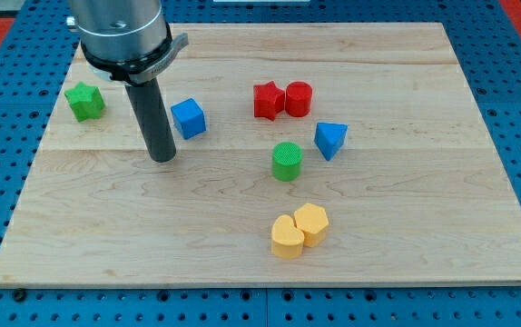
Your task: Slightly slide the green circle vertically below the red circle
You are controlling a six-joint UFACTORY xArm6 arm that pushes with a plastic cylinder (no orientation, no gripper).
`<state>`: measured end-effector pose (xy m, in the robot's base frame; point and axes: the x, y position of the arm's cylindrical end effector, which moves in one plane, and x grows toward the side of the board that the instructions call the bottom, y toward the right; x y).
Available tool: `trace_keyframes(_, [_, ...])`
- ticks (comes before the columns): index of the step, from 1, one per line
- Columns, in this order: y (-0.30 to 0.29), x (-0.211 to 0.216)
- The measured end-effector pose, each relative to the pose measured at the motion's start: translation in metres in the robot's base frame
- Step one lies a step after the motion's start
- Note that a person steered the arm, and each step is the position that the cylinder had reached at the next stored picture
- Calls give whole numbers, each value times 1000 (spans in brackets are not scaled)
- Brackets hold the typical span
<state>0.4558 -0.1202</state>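
Note:
The green circle (286,161) stands near the board's middle. The red circle (299,98) is above it and slightly to the view's right, touching a red star (268,100) on its left. My tip (162,158) rests on the board well to the view's left of the green circle, just below and left of a blue cube (188,118). The tip touches no block.
A blue triangle (330,139) lies just right of and above the green circle. A green star (85,101) sits at the upper left. A yellow heart (287,238) and a yellow hexagon (311,223) touch each other below the green circle. The wooden board (424,227) lies on a blue pegboard.

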Motion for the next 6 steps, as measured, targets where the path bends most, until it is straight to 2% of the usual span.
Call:
trace_keyframes(1, [41,24])
trace_keyframes(2, [114,49])
trace_keyframes(3, [205,24])
trace_keyframes(4, [247,10])
trace_keyframes(5, [208,-38])
trace_keyframes(6, [158,-64])
